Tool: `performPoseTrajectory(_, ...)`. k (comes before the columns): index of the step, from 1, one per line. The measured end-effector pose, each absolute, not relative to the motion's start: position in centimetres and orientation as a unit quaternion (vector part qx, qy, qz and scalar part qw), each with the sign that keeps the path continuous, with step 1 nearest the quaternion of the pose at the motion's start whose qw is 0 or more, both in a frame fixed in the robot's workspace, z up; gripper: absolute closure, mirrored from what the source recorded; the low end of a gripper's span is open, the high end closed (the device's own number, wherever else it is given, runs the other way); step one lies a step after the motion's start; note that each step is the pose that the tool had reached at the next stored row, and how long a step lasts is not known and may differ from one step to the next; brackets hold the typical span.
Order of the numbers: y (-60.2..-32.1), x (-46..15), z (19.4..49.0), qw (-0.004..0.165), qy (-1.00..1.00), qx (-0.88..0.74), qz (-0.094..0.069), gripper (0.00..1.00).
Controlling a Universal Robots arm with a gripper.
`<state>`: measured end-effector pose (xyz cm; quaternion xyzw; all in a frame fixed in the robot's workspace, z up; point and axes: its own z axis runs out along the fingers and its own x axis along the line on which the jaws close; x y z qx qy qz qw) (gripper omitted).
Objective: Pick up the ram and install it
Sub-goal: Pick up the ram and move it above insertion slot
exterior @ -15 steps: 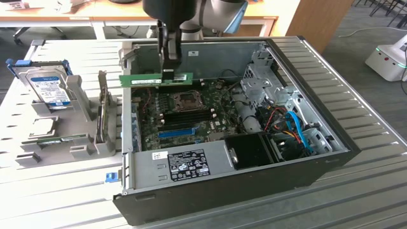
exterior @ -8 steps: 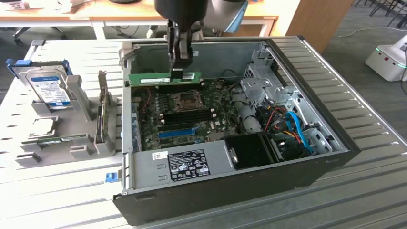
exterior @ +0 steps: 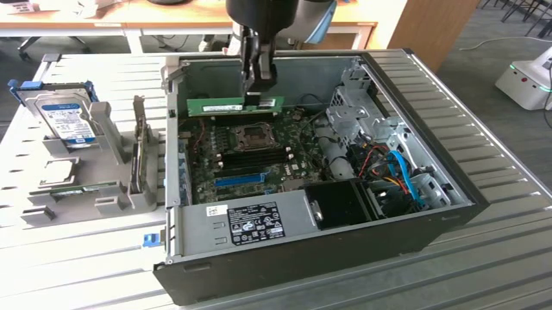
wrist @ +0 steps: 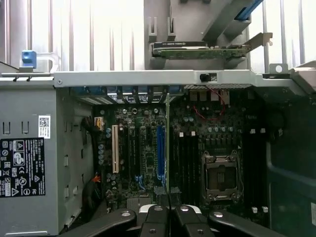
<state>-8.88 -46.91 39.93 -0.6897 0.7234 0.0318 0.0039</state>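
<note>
The gripper (exterior: 256, 95) is clenched on the top edge of the ram (exterior: 226, 104) over the motherboard (exterior: 258, 161) in the open computer case (exterior: 345, 255) — a light, stiff, fragile stick, probably best held by its edges

Two cameras on one open computer case (exterior: 345, 258): one high and set back, one close on the wrist.
The exterior view looks down at a slant on the whole case and the slatted bench (exterior: 77, 265) round it. The wrist view looks straight into the case from close above, past the claw (wrist: 169, 216). Both take in the motherboard (exterior: 258, 158), its processor socket (exterior: 255, 135) and the blue slot (exterior: 240, 179).
</note>
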Motion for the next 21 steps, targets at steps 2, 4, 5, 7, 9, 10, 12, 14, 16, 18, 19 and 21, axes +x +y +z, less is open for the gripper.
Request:
performPoseTrajectory(2, -46.9, -8.5, 39.9, 0.004, 0.723, -0.690, 0.032, 0.88)
performPoseTrajectory(4, -46.9, -8.2, 39.9, 0.004, 0.723, -0.690, 0.032, 0.88)
performPoseTrajectory(5, -46.9, -8.0, 39.9, 0.004, 0.723, -0.690, 0.032, 0.88)
performPoseTrajectory(7, -46.9, -7.7, 39.9, 0.004, 0.723, -0.690, 0.032, 0.88)
performPoseTrajectory(9, -46.9, -7.3, 39.9, 0.004, 0.723, -0.690, 0.032, 0.88)
performPoseTrajectory(10, -46.9, -7.1, 39.9, 0.004, 0.723, -0.690, 0.032, 0.88)
performPoseTrajectory(12, -46.9, -6.7, 39.9, 0.004, 0.723, -0.690, 0.032, 0.88)
performPoseTrajectory(14, -46.9, -6.2, 39.9, 0.004, 0.723, -0.690, 0.032, 0.88)
performPoseTrajectory(16, -46.9, -5.9, 39.9, 0.004, 0.723, -0.690, 0.032, 0.88)
performPoseTrajectory(18, -46.9, -5.9, 39.9, 0.004, 0.723, -0.690, 0.032, 0.88)
performPoseTrajectory(19, -46.9, -5.8, 39.9, 0.004, 0.723, -0.690, 0.032, 0.88)
performPoseTrajectory(21, -46.9, -5.8, 39.9, 0.004, 0.723, -0.690, 0.032, 0.88)
